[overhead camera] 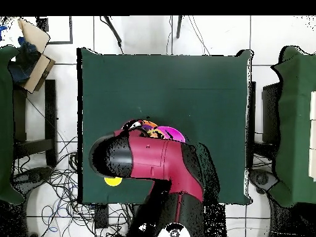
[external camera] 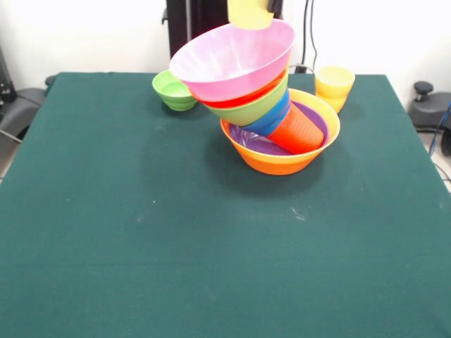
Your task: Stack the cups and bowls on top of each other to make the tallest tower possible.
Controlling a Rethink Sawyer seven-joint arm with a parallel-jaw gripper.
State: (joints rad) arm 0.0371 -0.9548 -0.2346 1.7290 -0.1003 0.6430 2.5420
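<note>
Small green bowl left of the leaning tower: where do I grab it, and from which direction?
Judging by the front view, take the small green bowl by its rim, coming straight down on the side away from the tower. It sits upright and mouth up on the table, so the rim is exposed; the pink bowl overhangs its tower side.

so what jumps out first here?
The tower: it leans hard to the left in the front view, large pink bowl on top, propped on a tipped red-orange cup inside the large orange bowl. A yellow cup hangs over it at the top edge. Overhead, the red arm hides most of it.
</note>
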